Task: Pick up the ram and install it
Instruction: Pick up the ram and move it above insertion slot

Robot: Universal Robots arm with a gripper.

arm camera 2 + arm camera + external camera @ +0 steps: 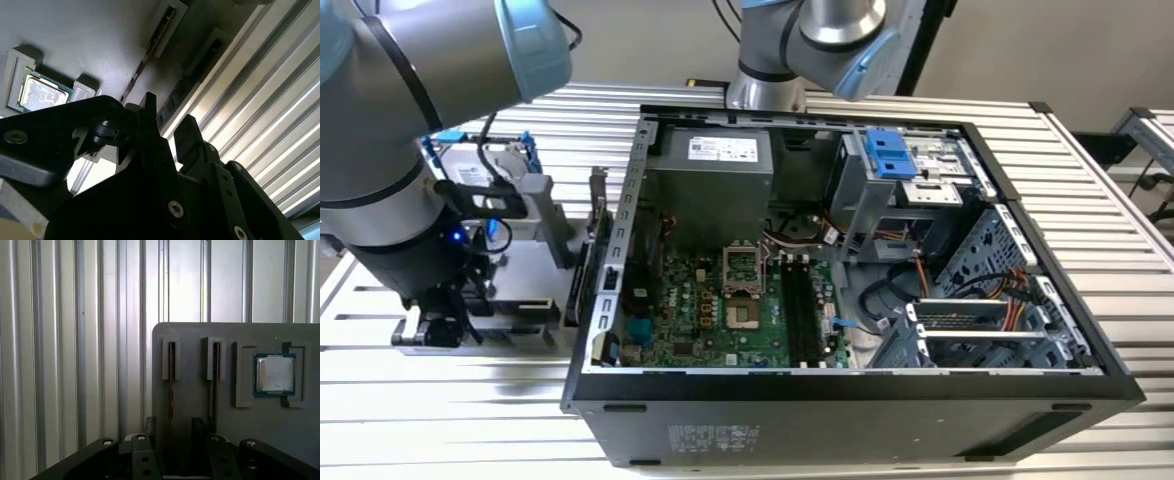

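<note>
Two ram sticks stand on edge in slots of a grey holder (pixel 195 340). In the first wrist view, one ram (pixel 171 375) lies in line with the gap of my gripper (pixel 175 427) and the other ram (pixel 215 375) sits one slot over. The gripper is open, with a dark finger (pixel 149 424) on either side of the nearer stick and no visible contact. The second wrist view shows the same ram (pixel 136 76) as a thin edge just beyond the gripper (pixel 167 122). In the exterior view my gripper (pixel 447 322) hangs low over the holder at the exterior view's left.
A square silver processor chip (pixel 274 374) sits in a pocket of the holder beside the rams. The open computer case (pixel 854 385) stands to the exterior view's right of the holder, with long black motherboard slots (pixel 801 305) inside. A blue-framed drive (pixel 480 150) lies behind the arm.
</note>
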